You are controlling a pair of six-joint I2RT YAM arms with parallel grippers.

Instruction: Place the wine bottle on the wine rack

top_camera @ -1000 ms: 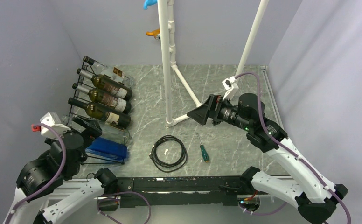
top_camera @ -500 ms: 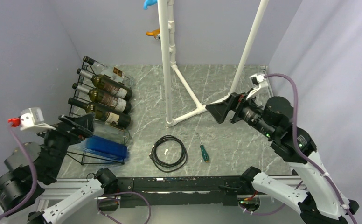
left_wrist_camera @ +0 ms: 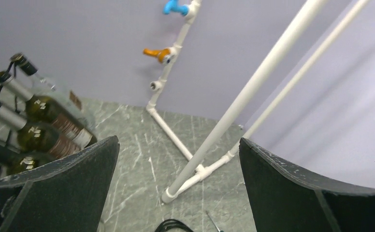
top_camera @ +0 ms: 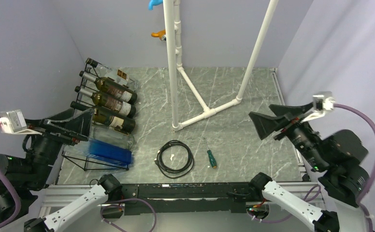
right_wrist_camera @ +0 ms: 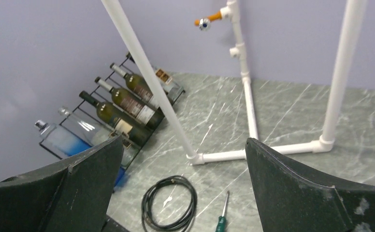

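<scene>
Change over the last second: both arms have risen higher above the worktop. The left pincer (top_camera: 79,129) was close over the low end of the wine rack (top_camera: 85,167) and is still beside it in the top view. The right pincer (top_camera: 267,118) has swung from centre toward the right. Both are spread wide and carry nothing.

Reading: release done, arms retreating. 6 bottles lie in the rack, none loose on the worktop (top_camera: 234,140), so the task looks finished. I cannot tell which bottle went in last. The blue wine bottle (top_camera: 109,153) on the lowest tier and the clear wine bottle (top_camera: 112,136) just above it are nearest the left pincer.

Orientation: every bottle lies on its side. The long axes run diagonally, with necks to the upper left of the frame and bases to the lower right. The bottles are roughly parallel and stacked tier on tier.
</scene>
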